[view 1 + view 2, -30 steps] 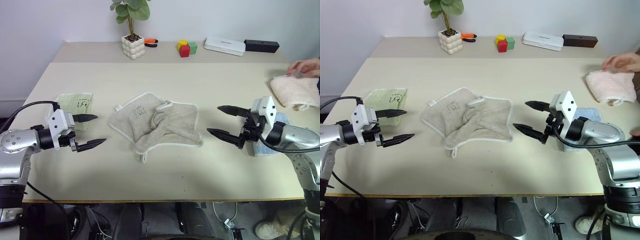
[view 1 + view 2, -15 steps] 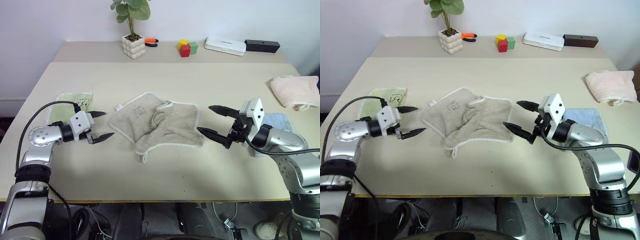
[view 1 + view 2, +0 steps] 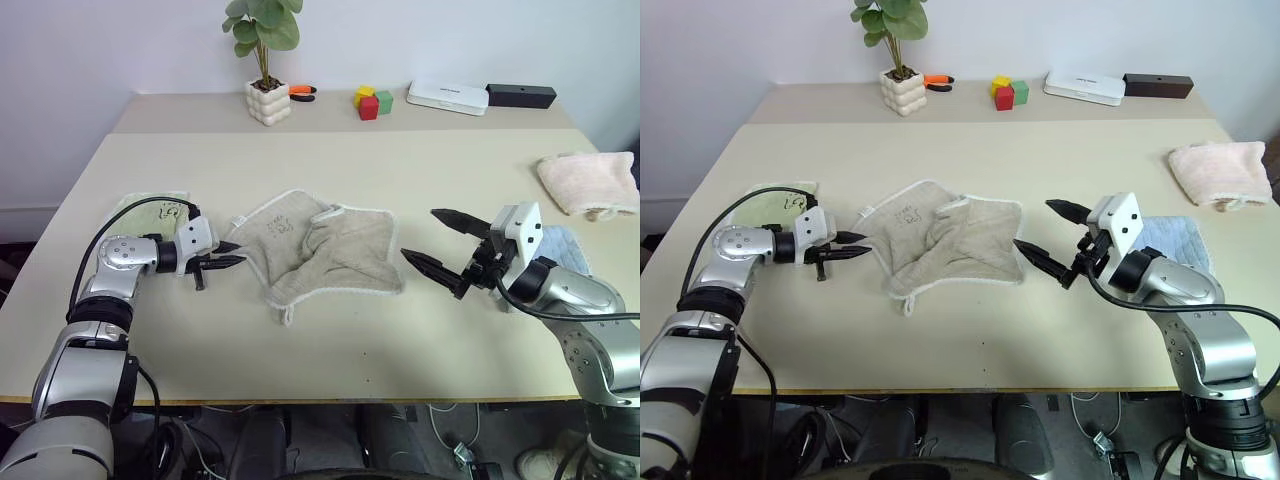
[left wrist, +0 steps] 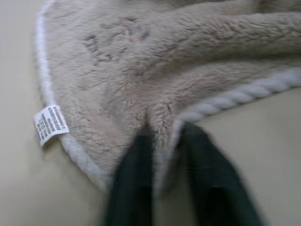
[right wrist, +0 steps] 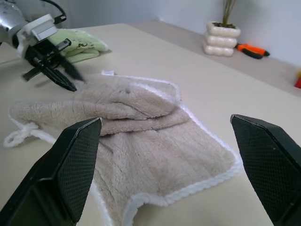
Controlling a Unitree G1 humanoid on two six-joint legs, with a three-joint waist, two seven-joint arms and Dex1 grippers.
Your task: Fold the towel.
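Observation:
The beige towel (image 3: 320, 245) lies crumpled in the middle of the table (image 3: 330, 160), its right half bunched over itself. A white tag (image 4: 51, 124) sticks out at its rear left corner. My left gripper (image 3: 240, 255) lies low at the towel's left edge, shut on the white stitched edging, which shows pinched between its dark fingers (image 4: 134, 188). My right gripper (image 3: 418, 233) hovers just off the towel's right edge, open, with nothing between its fingers (image 5: 70, 169). The right wrist view looks across the towel (image 5: 150, 136) to the left gripper (image 5: 51, 70).
A pale green folded towel (image 3: 150, 207) lies behind my left arm. A light blue towel (image 3: 560, 245) lies under my right arm, and a pink towel (image 3: 590, 180) lies at the right edge. At the back stand a potted plant (image 3: 267, 100), coloured blocks (image 3: 370, 100), a white box (image 3: 447, 97) and a black box (image 3: 520, 96).
My left gripper moved right and down to the towel's left edge and closed on it. A person's hand at the pink towel has withdrawn. The right gripper stayed open in place.

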